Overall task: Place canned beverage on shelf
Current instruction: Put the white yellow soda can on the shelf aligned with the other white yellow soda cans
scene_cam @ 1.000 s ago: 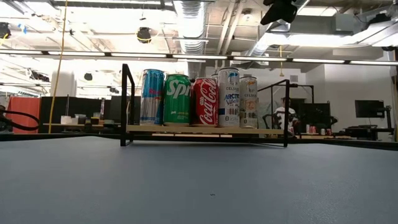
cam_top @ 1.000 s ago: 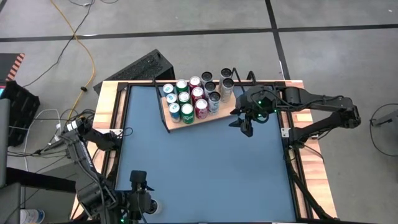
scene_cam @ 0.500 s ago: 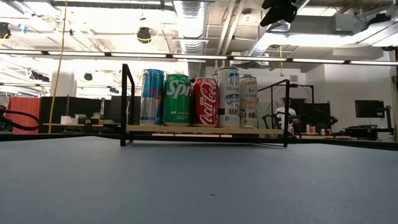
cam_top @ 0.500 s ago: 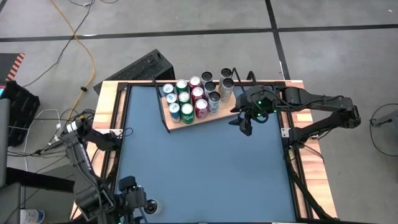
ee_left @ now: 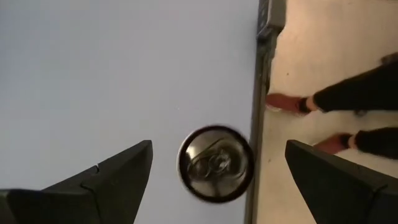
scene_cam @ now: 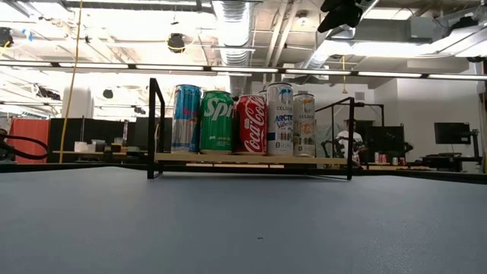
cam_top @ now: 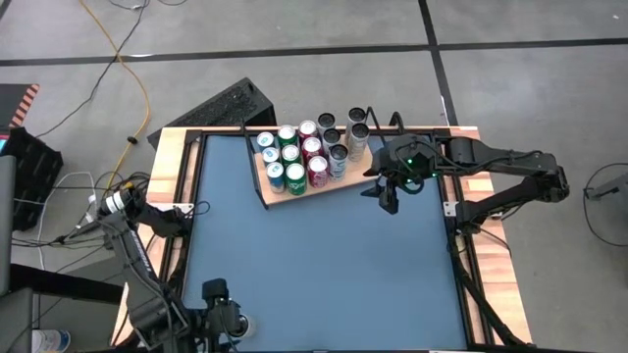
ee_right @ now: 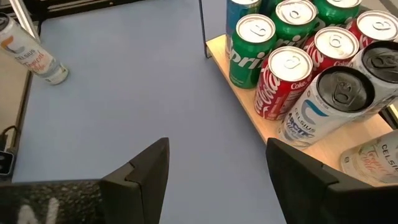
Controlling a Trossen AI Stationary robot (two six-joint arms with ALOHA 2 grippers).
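- Jaws of the left gripper [ee_left: 214, 177] stand spread wide, grasping nothing, directly above a lone can [ee_left: 216, 163] standing at the near-left edge of the blue table [cam_top: 324, 255]; its top and side are visible.
- Right gripper [ee_right: 214, 168] hangs with fingers apart and empty, just beside the shelf [cam_top: 324, 188].
- Shelf carries a cluster of cans [cam_top: 304, 155]; rear rows are hidden in the low view.
- Legs of a person [ee_left: 348, 102] are cut off beside the table.

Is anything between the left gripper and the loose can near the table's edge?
Nothing visible. The left gripper is open directly above the can, which stands upright on the blue tabletop by its edge, fingers apart on either side.
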